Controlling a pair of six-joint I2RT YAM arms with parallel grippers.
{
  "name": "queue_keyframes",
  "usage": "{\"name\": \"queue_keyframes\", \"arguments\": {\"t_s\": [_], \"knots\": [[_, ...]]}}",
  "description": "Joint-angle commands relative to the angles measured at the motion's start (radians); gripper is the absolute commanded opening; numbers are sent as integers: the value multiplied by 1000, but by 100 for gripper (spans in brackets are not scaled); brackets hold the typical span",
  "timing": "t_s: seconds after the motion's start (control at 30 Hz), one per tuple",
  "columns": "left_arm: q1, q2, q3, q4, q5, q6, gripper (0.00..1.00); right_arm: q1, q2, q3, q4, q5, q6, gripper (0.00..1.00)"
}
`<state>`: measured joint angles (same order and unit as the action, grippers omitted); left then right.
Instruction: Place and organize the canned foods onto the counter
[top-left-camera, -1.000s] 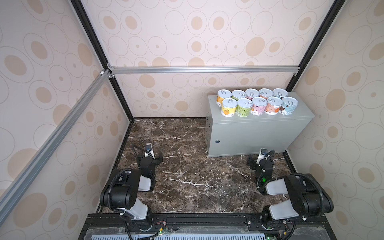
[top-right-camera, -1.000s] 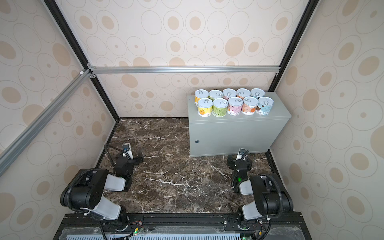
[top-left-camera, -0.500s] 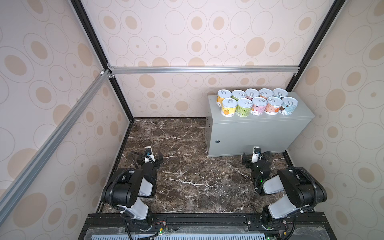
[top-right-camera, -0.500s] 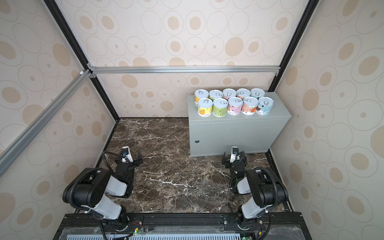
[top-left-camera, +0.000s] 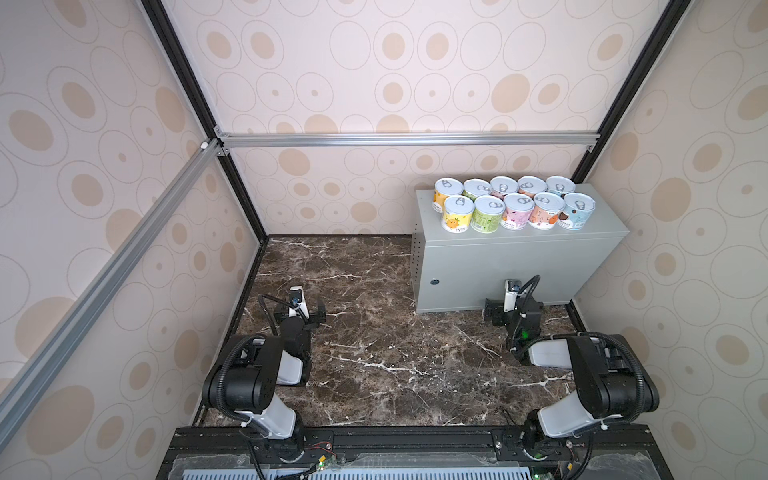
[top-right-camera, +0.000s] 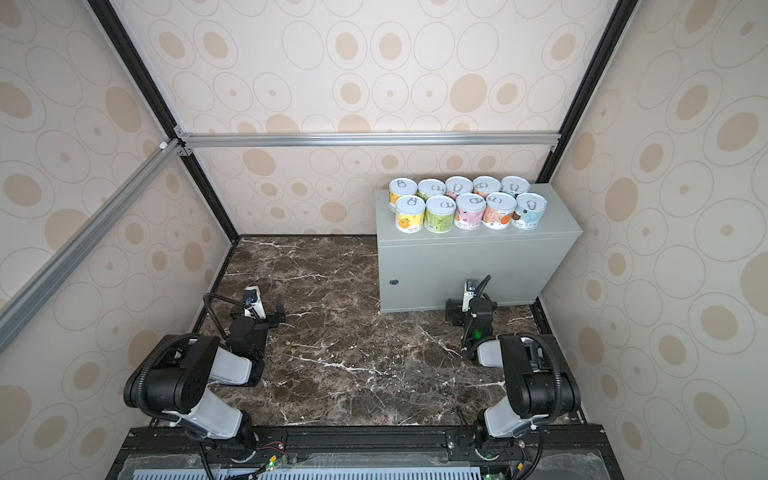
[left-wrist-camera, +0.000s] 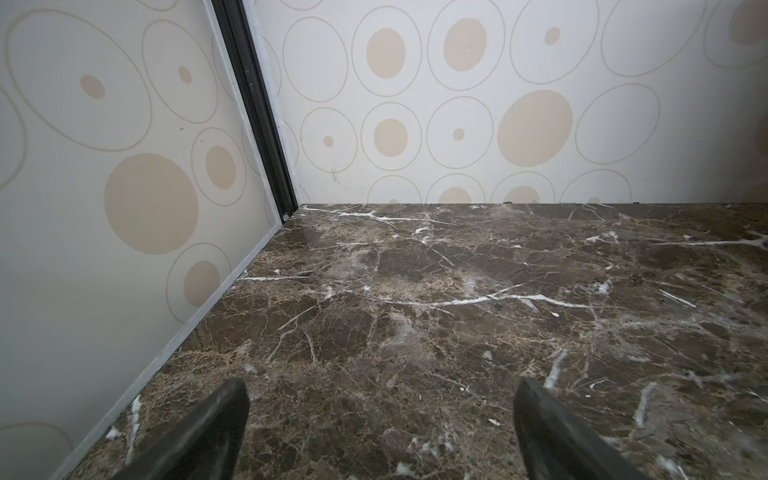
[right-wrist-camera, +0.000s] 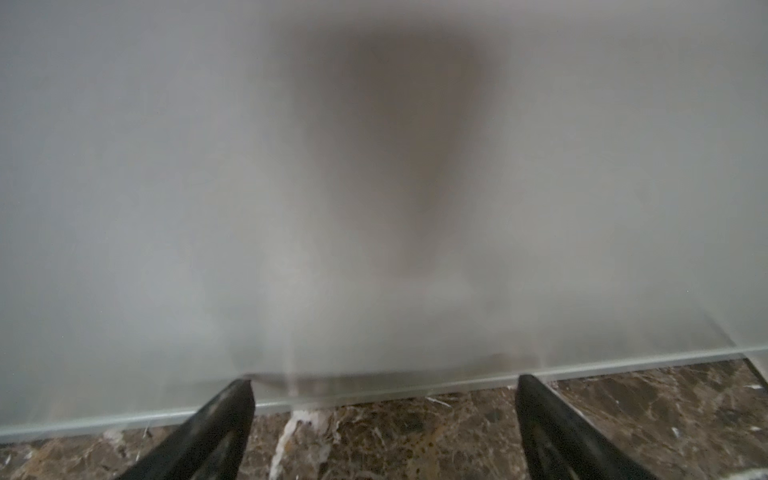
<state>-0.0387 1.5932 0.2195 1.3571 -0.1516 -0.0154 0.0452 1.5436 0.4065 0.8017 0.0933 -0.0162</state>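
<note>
Right gripper (right-wrist-camera: 384, 386) and left gripper (left-wrist-camera: 380, 390) gape empty below the counter (top-left-camera: 498, 266); 10 canned foods (top-left-camera: 517, 210) sit atop it, so parking likely remains.

Canned foods (top-left-camera: 517, 212): silvery lids; front-row labels yellow, green, pink, orange, light blue.
Counter (right-wrist-camera: 166, 166): plain light grey — fills the view ahead of the right jaws.
Marble surface (left-wrist-camera: 415, 311): dark brown with white veins, below and ahead of the left jaws.
Walls (left-wrist-camera: 457, 104): cream, beige discs within thin grey rings — beyond the left jaws.
Frame post (left-wrist-camera: 262, 116): black.
Crossbars (top-left-camera: 407, 139): silver.
Left gripper (left-wrist-camera: 382, 386), right gripper (right-wrist-camera: 384, 384): black.
</note>
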Motion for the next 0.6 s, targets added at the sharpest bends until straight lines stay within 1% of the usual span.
{"name": "queue_keyframes", "arguments": {"t_s": [0.0,0.57], "knots": [[5,-12,1,8,12,-8,99,-1,-7,15,-13,-14,4,100],[2,-10,3,7,7,-2,99,-2,-6,19,-18,-15,4,100]]}}
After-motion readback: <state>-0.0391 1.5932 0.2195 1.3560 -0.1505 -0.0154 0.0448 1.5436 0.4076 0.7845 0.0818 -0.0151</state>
